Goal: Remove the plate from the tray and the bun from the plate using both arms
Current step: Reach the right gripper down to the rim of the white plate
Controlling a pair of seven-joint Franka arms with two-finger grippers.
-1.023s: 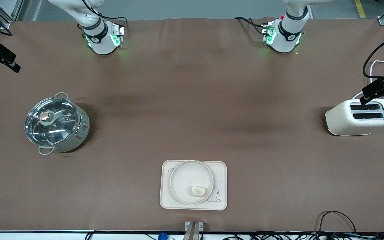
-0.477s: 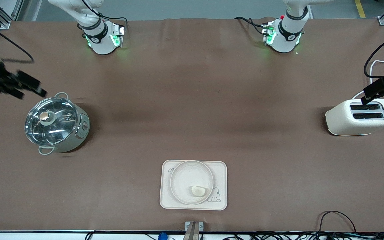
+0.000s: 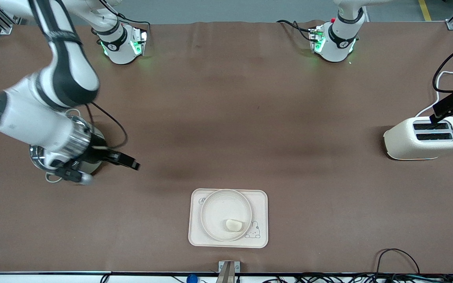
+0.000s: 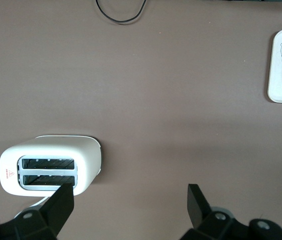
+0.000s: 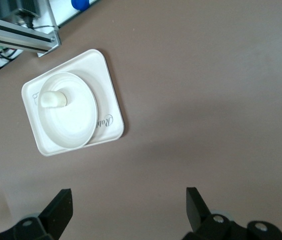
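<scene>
The round cream plate sits on the rectangular rabbit tray, near the front camera's edge of the table. The small off-white bun lies on the plate, toward its nearer rim. My right gripper is open and empty in the air beside the pot, apart from the tray. Its wrist view shows the plate, bun and tray ahead of the open right gripper. My left gripper is open and empty over the toaster, and it shows in its own view.
A steel pot with a glass lid stands toward the right arm's end, mostly hidden under the right arm. A white toaster stands toward the left arm's end and shows in the left wrist view. Cables lie along the nearest edge.
The right arm has swung in from the table's end, across the pot, toward the middle. The left gripper has barely moved. Plate, bun and tray have not moved.
</scene>
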